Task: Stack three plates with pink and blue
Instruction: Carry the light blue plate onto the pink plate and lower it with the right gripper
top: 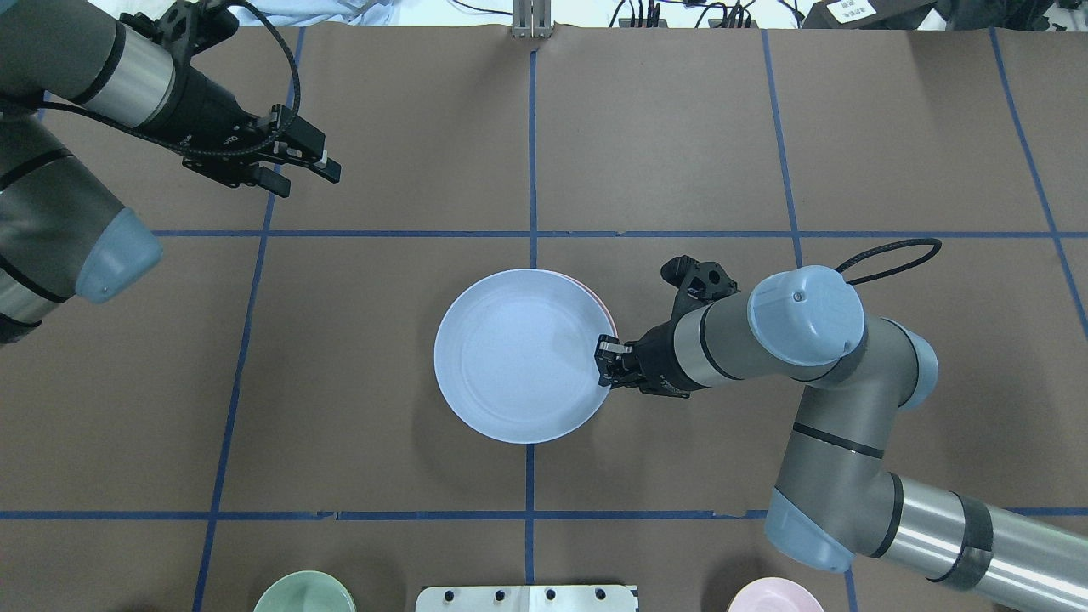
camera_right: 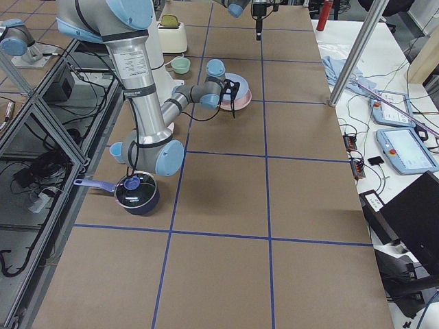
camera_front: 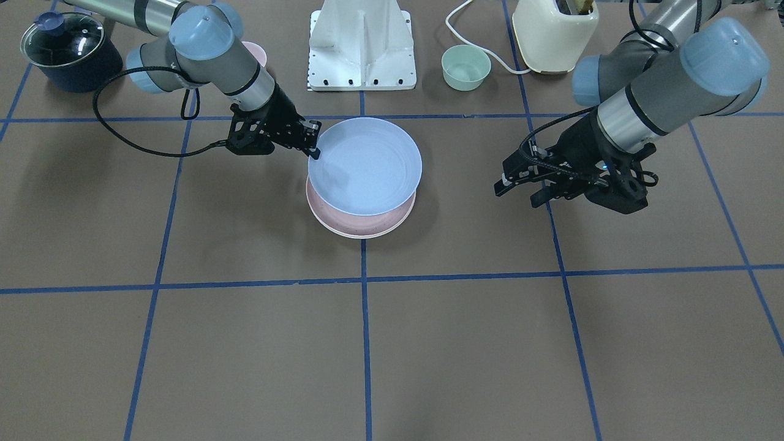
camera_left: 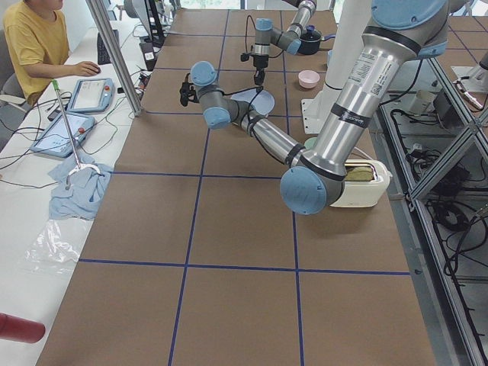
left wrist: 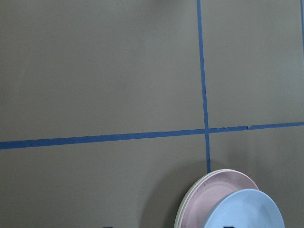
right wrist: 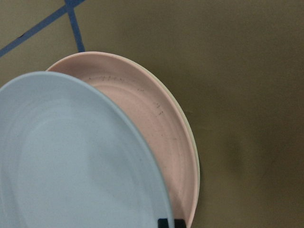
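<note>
The right gripper (top: 605, 361) is clamped on the rim of the light blue plate (top: 518, 357), at the edge that faces the right arm; one black fingertip (right wrist: 164, 222) lies over the rim in the right wrist view. The plate hangs over the pale pink plate (camera_front: 367, 223) and is shifted a little toward the robot, so a crescent of pink shows on the operators' side. Whether its far edge touches the pink one cannot be told. The pink plate sits nested in the cream-white plate (right wrist: 196, 159), of which only a thin rim shows around it. This stack lies on the brown table (camera_front: 245, 343), on the blue tape line (camera_front: 365, 343) that runs away from the robot's base, near the table's middle.

The left gripper (top: 306, 174) hovers well apart from the plates, toward the far side of the table on the robot's left, with its fingers spread and nothing between them.

Near the robot's base stand a mint-green bowl (camera_front: 465, 67), a small pink bowl (top: 773, 595), a cream toaster (camera_front: 554, 33) and a dark blue pot with a glass lid (camera_front: 70, 49).
</note>
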`<state>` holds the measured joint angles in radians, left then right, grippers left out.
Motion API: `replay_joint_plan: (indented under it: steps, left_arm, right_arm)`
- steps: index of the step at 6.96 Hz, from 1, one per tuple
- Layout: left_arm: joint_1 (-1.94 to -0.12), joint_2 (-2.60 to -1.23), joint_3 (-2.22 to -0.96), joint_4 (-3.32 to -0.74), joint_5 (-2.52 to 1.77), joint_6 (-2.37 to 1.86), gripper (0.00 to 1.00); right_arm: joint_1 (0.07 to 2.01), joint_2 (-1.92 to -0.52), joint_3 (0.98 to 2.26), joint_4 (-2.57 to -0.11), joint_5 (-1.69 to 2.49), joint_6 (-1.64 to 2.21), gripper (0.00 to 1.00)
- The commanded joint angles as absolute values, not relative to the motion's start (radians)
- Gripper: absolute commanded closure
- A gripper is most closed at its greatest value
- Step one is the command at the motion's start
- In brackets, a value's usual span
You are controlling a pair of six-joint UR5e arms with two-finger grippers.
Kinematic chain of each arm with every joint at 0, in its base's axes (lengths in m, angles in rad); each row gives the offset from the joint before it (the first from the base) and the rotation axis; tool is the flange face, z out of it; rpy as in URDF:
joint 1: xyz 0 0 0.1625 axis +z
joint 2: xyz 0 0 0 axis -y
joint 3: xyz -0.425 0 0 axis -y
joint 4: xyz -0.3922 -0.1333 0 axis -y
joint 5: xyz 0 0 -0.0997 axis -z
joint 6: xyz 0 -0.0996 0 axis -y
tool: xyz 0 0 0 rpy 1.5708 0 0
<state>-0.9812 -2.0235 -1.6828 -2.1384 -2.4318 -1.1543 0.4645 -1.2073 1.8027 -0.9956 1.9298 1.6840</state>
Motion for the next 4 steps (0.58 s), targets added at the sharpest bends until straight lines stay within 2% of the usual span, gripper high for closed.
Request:
replay_joint_plan:
  steps: [1, 4]
  left_arm:
    - [-0.982, -2.023, -1.683, -2.138, -2.431, -1.155, 0.18]
    - [-0.98, -2.022, -1.683, -2.138, -2.431, -1.154, 0.18]
  right_arm:
    - [0.469, -1.207, 1.801, -0.997, 1.922, 1.683, 1.0]
    - [0.471, -1.207, 1.798, -1.022, 1.918, 1.684, 1.0]
